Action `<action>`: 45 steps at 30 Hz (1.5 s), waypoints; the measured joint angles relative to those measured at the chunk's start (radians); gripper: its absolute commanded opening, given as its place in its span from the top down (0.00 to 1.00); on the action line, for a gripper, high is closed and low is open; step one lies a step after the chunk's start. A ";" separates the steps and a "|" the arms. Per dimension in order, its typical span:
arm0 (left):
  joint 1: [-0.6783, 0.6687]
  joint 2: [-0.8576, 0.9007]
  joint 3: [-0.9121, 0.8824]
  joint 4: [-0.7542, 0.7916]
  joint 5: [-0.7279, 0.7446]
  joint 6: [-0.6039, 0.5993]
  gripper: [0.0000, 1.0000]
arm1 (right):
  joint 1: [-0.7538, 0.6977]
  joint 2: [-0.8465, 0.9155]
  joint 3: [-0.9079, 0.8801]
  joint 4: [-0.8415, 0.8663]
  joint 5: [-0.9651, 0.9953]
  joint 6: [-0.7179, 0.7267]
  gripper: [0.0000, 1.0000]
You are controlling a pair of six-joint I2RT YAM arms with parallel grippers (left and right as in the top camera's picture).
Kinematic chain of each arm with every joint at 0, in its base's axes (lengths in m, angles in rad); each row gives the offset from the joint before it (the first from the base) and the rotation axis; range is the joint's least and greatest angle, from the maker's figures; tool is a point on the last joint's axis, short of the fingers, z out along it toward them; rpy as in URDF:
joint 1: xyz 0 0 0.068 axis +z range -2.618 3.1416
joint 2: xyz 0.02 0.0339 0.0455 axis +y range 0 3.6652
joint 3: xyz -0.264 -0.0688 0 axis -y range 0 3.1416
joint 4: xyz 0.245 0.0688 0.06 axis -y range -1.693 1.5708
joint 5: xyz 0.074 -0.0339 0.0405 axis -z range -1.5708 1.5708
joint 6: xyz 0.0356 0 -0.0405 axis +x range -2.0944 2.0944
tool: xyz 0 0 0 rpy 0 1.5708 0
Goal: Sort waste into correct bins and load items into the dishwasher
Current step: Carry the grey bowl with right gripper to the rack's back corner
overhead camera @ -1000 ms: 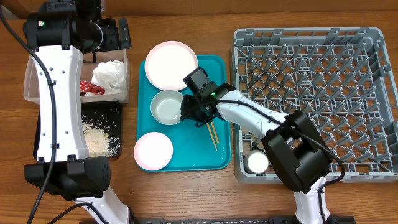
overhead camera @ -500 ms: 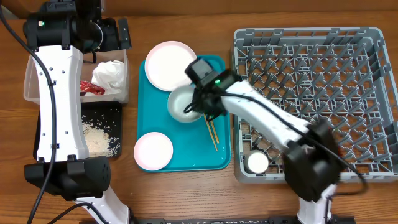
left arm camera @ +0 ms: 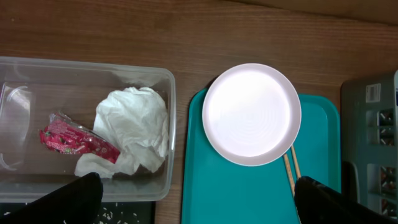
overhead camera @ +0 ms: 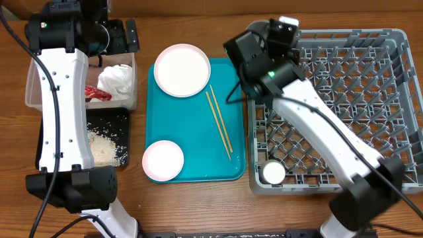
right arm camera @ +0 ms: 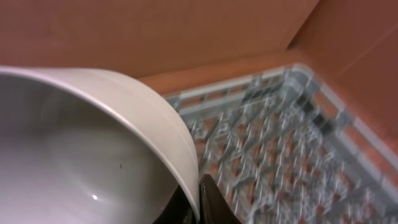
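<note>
Left claw [left arm camera: 198, 182] hangs wide open, gripping nothing; its two dark fingertips [left arm camera: 84, 198] sit at the bottom corners of my wrist view. Furthest left is the clear rectangular plastic tub [left arm camera: 169, 93], holding the crumpled red snack wrapper [left arm camera: 71, 140] with the crumpled white paper napkin [left arm camera: 134, 127] touching it. Just beside the tub lies the flat black rectangular tray [overhead camera: 120, 118], with loose white rice grains [overhead camera: 102, 149] scattered on it.

Next comes the teal serving tray [overhead camera: 192, 125]. A round white plate [overhead camera: 182, 69] rests at its far left corner and overhangs the rim, a pale pink round plate [overhead camera: 162, 160] sits at its near left corner, and two thin wooden chopsticks [overhead camera: 219, 125] lie together diagonally.

On the right stands the large square grey plastic dish rack [overhead camera: 344, 99], with a small white cup [overhead camera: 272, 173] in its near left corner. My right claw [right arm camera: 198, 202] is over the rack's far left corner — clamped on the rim of a round white bowl [right arm camera: 93, 143], which it holds above the lattice.
</note>
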 measured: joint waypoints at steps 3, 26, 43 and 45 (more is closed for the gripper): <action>0.000 0.000 0.000 0.000 0.000 0.000 0.00 | -0.048 0.087 -0.007 0.082 0.074 -0.114 0.96; 0.000 0.000 0.000 0.000 0.000 0.000 0.00 | -0.151 0.199 -0.015 0.071 0.085 -0.257 0.96; 0.000 0.000 0.000 0.000 0.000 0.000 0.00 | -0.137 0.260 -0.015 0.154 0.201 -0.303 0.96; 0.000 0.000 0.000 0.000 0.000 0.000 0.00 | -0.125 0.260 -0.015 0.153 0.204 -0.309 0.96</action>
